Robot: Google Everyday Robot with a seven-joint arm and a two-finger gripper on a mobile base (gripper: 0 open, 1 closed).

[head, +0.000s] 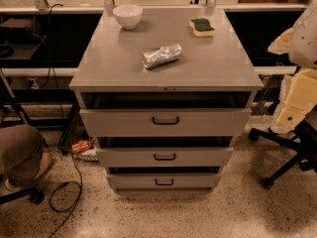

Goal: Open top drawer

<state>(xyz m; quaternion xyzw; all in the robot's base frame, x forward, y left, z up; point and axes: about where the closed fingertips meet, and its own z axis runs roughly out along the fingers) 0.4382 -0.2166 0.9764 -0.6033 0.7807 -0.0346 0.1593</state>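
Top drawer (208,123): sitting directly under the tabletop (114,58) as the uppermost of three grey drawers in the cabinet. Its front panel is standing forward of the cabinet body, and a dark gap is showing between the panel's upper edge and the tabletop lip, so it is reading as partly pulled out. The dark loop handle (165,120) is sitting at the centre of the panel, with nothing touching it.

Middle drawer (208,157) and bottom drawer (198,181): lying below, each narrower in view, each showing a dark gap above its front and its own small loop handle.

Tabletop contents: a white bowl (128,15) is standing upright near the far left corner. A yellow sponge (202,27) with a green top is lying near the far right. A crumpled silvery can (162,55) is lying on its side near the middle, apart from both.

Pincer (290,114): hanging at the right edge of view with the cream and white arm (304,38), off the cabinet's right side and well apart from the handle. Cannot tell how far open it is or whether it is holding anything.

Surroundings: a dark chair base (282,162) is standing on the speckled floor (163,212) under the arm, and a black cable (67,195) is looping on the floor at left.
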